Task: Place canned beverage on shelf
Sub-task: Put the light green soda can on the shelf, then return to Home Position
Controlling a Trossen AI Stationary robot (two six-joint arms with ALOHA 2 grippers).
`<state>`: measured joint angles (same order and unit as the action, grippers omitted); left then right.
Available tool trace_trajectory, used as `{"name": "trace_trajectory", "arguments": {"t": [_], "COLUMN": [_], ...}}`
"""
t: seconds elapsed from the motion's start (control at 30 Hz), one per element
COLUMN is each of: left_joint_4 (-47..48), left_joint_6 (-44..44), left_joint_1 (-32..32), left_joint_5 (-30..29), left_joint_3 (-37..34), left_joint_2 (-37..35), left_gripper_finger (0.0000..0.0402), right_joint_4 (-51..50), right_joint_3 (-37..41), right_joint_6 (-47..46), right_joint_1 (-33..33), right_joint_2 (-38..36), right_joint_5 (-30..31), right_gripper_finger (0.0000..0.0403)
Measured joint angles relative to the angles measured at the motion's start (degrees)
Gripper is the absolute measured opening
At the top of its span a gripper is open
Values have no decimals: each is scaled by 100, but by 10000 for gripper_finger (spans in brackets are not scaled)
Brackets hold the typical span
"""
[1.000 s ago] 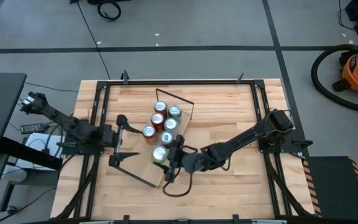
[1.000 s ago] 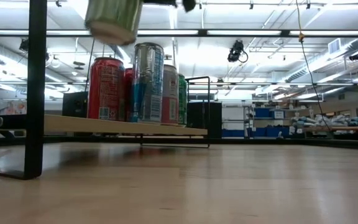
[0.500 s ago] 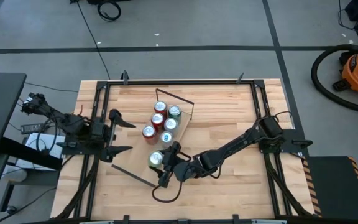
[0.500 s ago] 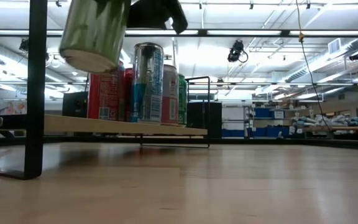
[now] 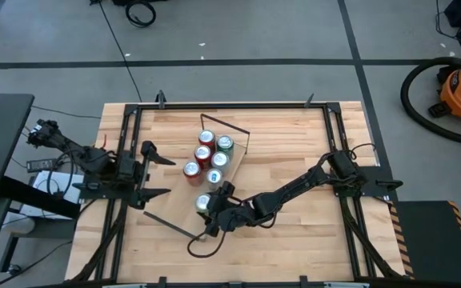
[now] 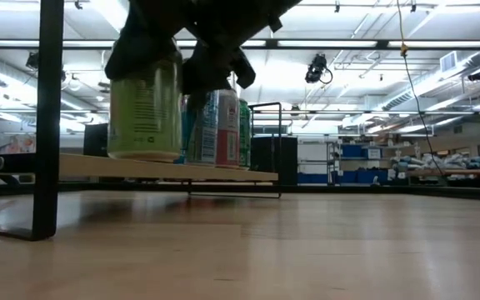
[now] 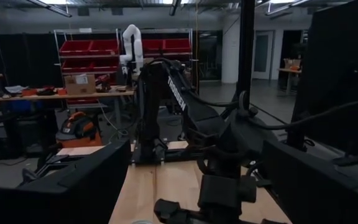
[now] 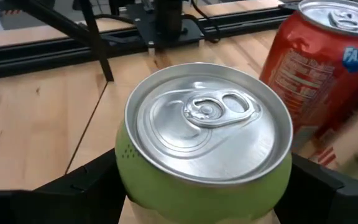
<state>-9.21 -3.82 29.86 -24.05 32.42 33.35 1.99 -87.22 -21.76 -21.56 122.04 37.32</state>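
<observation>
**Green can held at the free end of the shelf**

The light-green aluminium beverage can with a silver pull-tab lid [image 8: 207, 140] is gripped by the right gripper [image 5: 209, 210], its two dark fingers closed against the can's sides. In the low view the can [image 6: 144, 104] stands upright with its base at or just on the long light-wood plank shelf with thin dark wire brackets [image 6: 223, 172]; whether full contact has been made cannot be told. It sits at the shelf's end nearer the tabletop's front edge, beside the cluster of cans already stored: a red Fanta can [image 8: 322, 68] just next to it, and a silver-and-blue can [image 6: 215, 125] behind it in the low view. The left gripper [image 5: 152, 170] is parked near the tabletop's left edge with its fingers spread and nothing in them.

The step in hand is judged to be the set-down, with release to follow. Several risks are seen:

- If the can is let go before its base is flat on the plank, it could rock or tip.
- A good stretch of plank is left at this end, but a can set too far out could slip over the edge.
- As the fingers are opened and drawn back, the neighbouring red can could be knocked, the gap being small.
</observation>
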Motion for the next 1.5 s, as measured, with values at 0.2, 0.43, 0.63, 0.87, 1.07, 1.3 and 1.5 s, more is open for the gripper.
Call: {"name": "trace_trajectory", "arguments": {"t": [0.2,0.43,0.63,0.87,1.07,1.3,1.5], "left_joint_4": [64,63,52,55,54,55,56], "left_joint_6": [25,34,31,29,29,26,25], "left_joint_1": [1,-1,1,1,1,1,1], "left_joint_5": [10,10,10,8,8,8,8], "left_joint_3": [0,0,0,0,0,0,0], "left_joint_2": [1,1,1,1,1,1,1], "left_gripper_finger": [375,375,375,375,375,375,375], "right_joint_4": [-54,-130,-102,47,288,551,839], "right_joint_3": [0,0,-9,-11,-11,-11,-11], "right_joint_6": [-36,-130,-78,131,432,922,1537], "right_joint_1": [-1,21,21,21,-10,-44,-44], "right_joint_2": [-3,-7,-16,-87,-160,-199,-197], "right_joint_5": [207,201,207,256,381,749,831], "right_gripper_finger": [325,337,359,363,363,363,364]}}
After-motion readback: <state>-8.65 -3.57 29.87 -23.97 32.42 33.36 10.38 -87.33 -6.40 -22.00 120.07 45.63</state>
